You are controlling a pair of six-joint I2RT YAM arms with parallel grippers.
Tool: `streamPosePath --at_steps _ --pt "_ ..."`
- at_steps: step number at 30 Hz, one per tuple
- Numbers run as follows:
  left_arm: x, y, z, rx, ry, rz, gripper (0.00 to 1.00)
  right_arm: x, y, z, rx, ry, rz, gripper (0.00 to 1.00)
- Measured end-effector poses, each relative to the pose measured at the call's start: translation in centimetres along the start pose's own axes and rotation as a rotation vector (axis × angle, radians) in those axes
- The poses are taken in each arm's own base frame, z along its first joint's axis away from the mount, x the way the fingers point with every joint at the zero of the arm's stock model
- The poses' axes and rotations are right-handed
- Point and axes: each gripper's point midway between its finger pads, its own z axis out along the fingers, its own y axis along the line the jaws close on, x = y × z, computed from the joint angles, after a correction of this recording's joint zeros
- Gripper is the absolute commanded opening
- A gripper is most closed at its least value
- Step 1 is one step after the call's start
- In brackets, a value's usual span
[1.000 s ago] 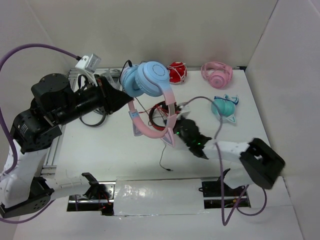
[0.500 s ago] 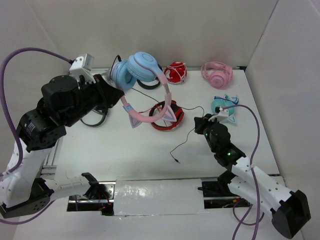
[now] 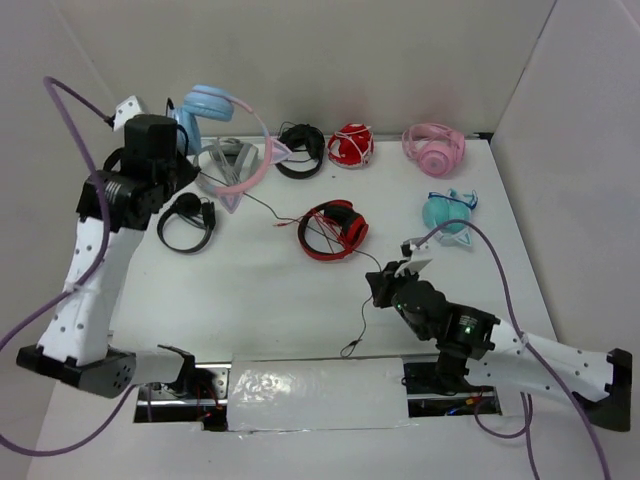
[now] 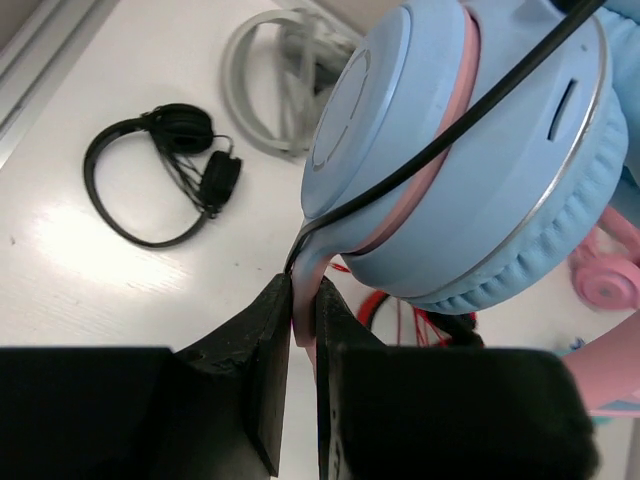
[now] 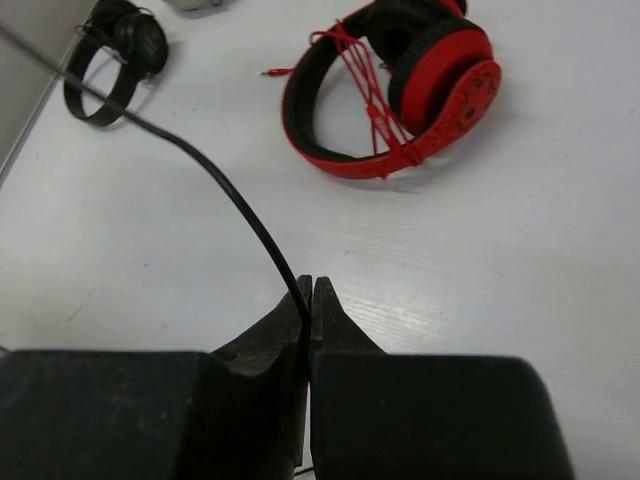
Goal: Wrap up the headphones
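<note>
The headphones [image 3: 212, 103], with light blue earcups and a pink cat-ear headband, hang in the air at the back left. My left gripper [image 3: 183, 137] is shut on the pink headband end just under an earcup. The left wrist view shows the earcups [image 4: 460, 150] close up, with the jaws [image 4: 303, 300] pinching the pink band. The thin dark cable [image 3: 300, 214] runs from the headphones across the table to my right gripper [image 3: 377, 287], which is shut on it. The cable's tail with the plug [image 3: 346, 349] hangs toward the front edge. It also shows in the right wrist view [image 5: 230, 195], held at the fingertips [image 5: 307, 290].
On the table are red-and-black headphones [image 3: 333, 230], black headphones [image 3: 186, 217], grey headphones [image 3: 226, 160], another black pair [image 3: 301, 150], a red pair [image 3: 352, 145], all-pink headphones [image 3: 435, 148] and teal cat-ear headphones [image 3: 448, 213]. White walls stand at the back and right.
My left arm has swung the headphones down and to the back left. My right gripper has moved nearer the front edge with the cable, drawing it out across the table.
</note>
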Motion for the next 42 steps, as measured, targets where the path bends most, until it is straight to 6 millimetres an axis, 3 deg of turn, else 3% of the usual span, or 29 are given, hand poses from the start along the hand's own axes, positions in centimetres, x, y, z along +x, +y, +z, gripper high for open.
streamPosePath --at_steps 4,8,11,15,18,21,25,29,33,42 --pt "2.1 2.1 5.0 -0.134 0.069 -0.005 0.00 -1.0 2.5 -1.5 -0.012 -0.012 -0.064 0.00" --pt "7.0 3.9 8.8 -0.224 0.185 0.045 0.00 -3.7 4.5 -2.3 0.049 -0.060 -0.143 0.00" --pt "10.9 4.8 9.6 -0.246 0.261 0.105 0.00 -6.1 5.4 -2.3 0.105 -0.111 -0.191 0.00" --pt "15.6 4.4 9.6 -0.213 0.327 0.199 0.00 -9.4 7.6 -2.7 0.053 -0.138 -0.285 0.00" --pt "18.7 3.1 9.0 -0.147 0.357 0.305 0.00 -11.2 8.9 -2.7 -0.050 -0.138 -0.346 0.00" --pt "21.8 1.2 7.6 -0.045 0.372 0.431 0.00 -13.7 8.8 -2.1 -0.097 -0.157 -0.399 0.00" --pt "25.9 -2.0 4.3 0.152 0.379 0.598 0.00 -16.2 8.6 -0.8 -0.140 -0.180 -0.468 0.00" --pt "29.1 -4.5 0.0 0.343 0.367 0.729 0.00 -17.1 6.8 1.7 -0.139 -0.167 -0.528 0.00" --pt "30.7 -5.8 -3.2 0.459 0.366 0.796 0.00 -16.9 5.0 4.1 -0.166 -0.114 -0.562 0.00" --pt "32.1 -6.3 -4.7 0.508 0.367 0.852 0.00 -16.7 7.2 4.8 -0.324 -0.098 -0.608 0.00"
